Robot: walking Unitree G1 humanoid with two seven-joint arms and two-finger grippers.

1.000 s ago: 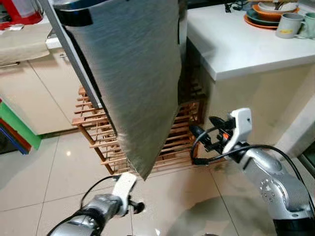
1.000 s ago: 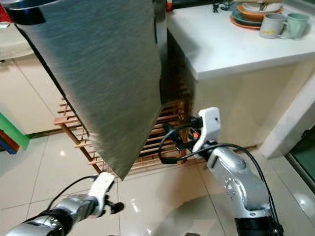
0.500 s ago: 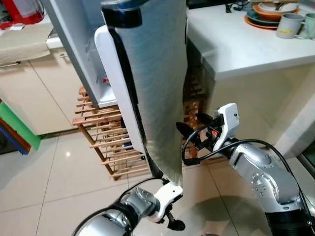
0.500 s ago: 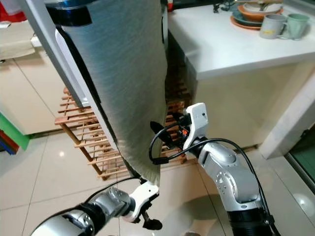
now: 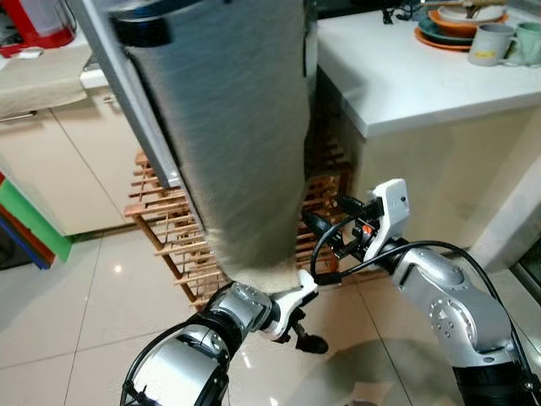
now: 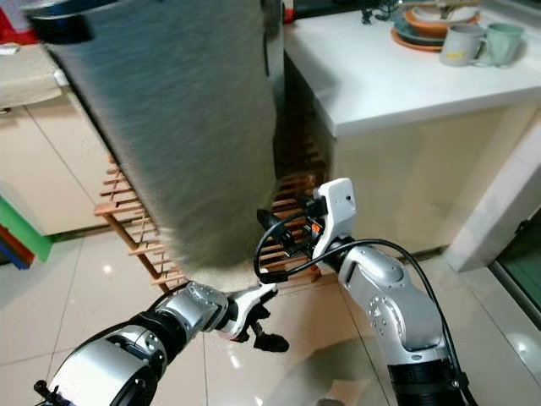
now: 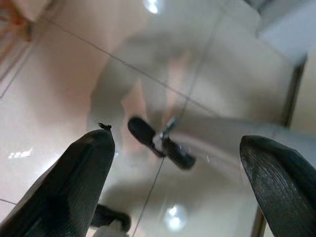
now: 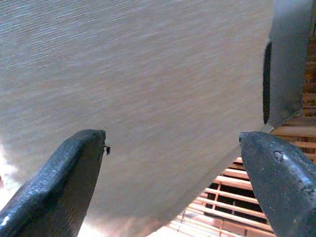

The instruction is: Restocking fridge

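Centrally, the fridge door [image 5: 228,127], brushed grey and motion-blurred, hangs over the tiled floor [image 5: 76,313], its lower edge just above the left gripper [image 5: 306,331]. That gripper's fingers [image 7: 84,173] are spread wide with nothing between them, pointing at the floor. The right gripper [image 5: 325,222] sits just beside the door's right edge, fingers [image 8: 69,173] likewise spread and facing the door's surface. Behind the door stands a wooden slatted rack [image 5: 169,245]. To the right, the white tabletop [image 5: 406,76] carries stacked plates [image 5: 448,21] and two mugs [image 5: 490,42] at its far corner.
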